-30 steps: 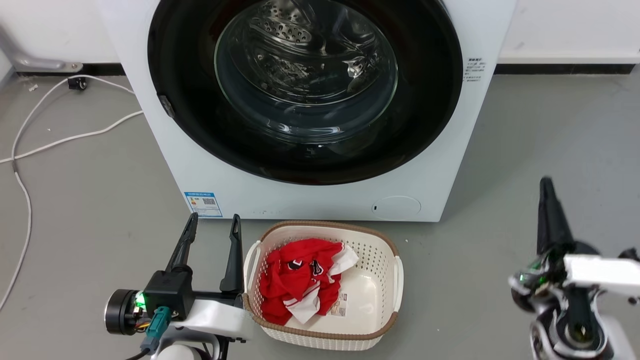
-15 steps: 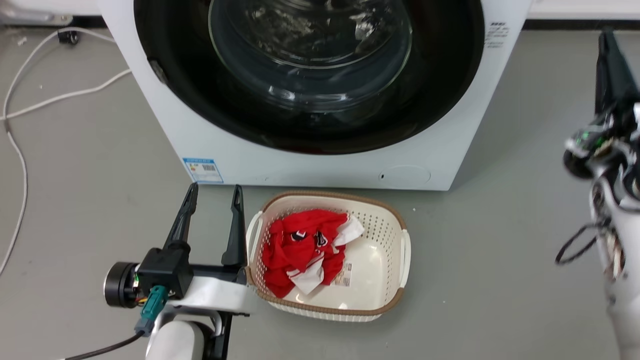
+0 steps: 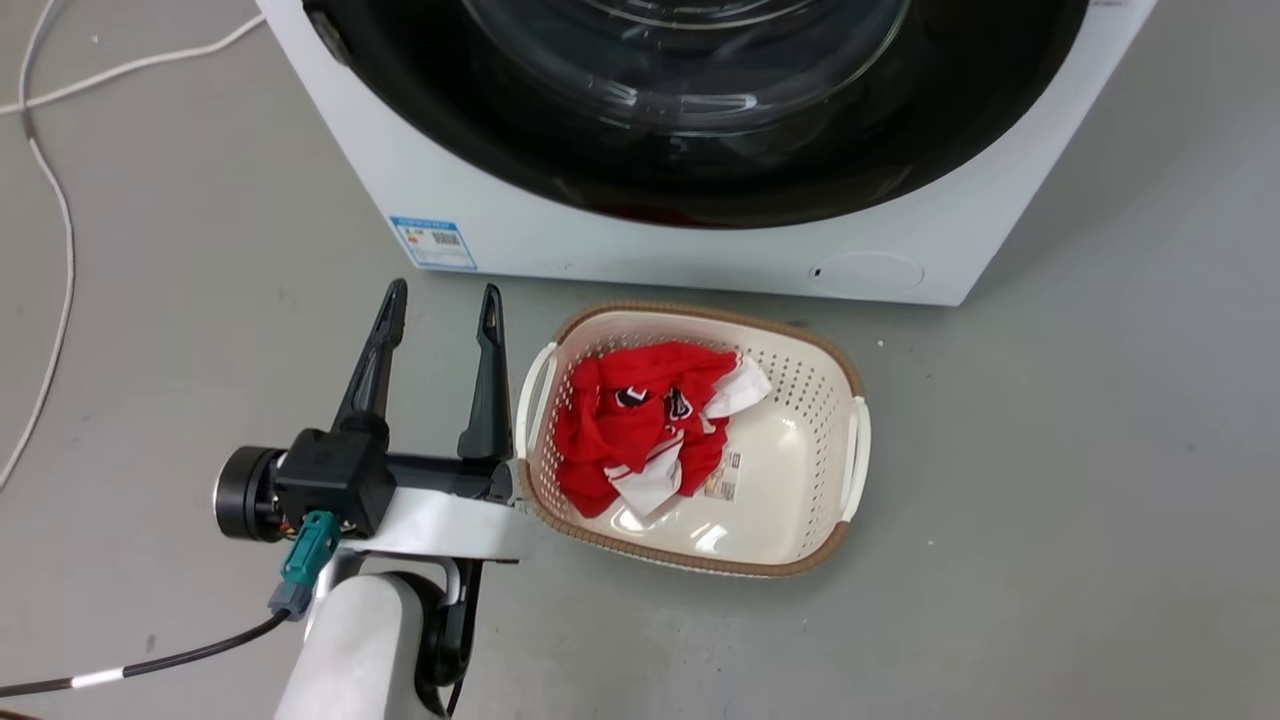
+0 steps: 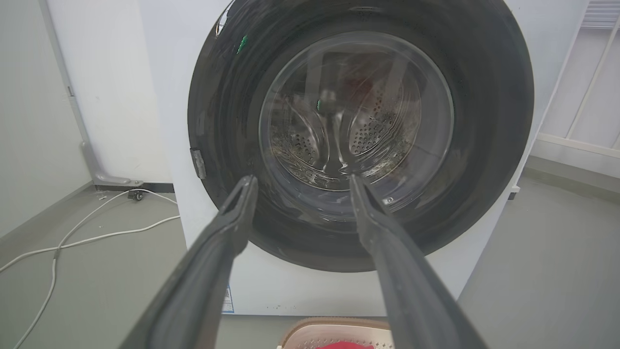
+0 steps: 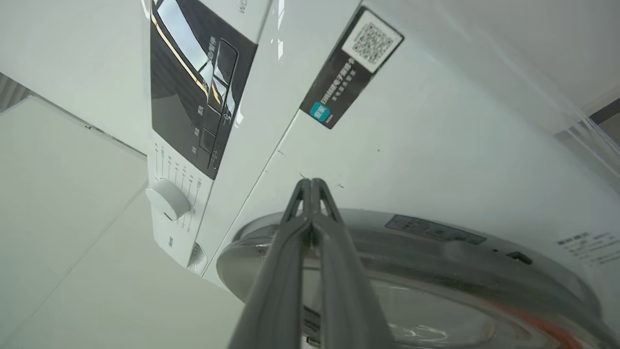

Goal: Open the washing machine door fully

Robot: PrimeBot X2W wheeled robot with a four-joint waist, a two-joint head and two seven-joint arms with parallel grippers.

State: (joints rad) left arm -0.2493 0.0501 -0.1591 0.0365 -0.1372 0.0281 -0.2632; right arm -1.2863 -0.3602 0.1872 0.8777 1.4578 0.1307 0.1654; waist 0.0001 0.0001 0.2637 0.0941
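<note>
The washing machine is a white box at the top of the head view, and its glossy black washing machine door lies flat against its front. My left gripper hovers open and empty over the floor, below the machine's lower left corner and beside the basket. In the left wrist view my left gripper faces the door from a distance. My right gripper is shut on nothing, its tips over the white front of the machine, just past the door's silvery rim.
A white laundry basket with a brown rim stands on the grey floor before the machine and holds a red garment. A white cable trails over the floor at the left. The control panel and a dial sit near my right gripper.
The head camera has tilted down, so the machine has slid up that view. My right gripper rose along the right side and left the head view. The left gripper kept its place by the basket.
</note>
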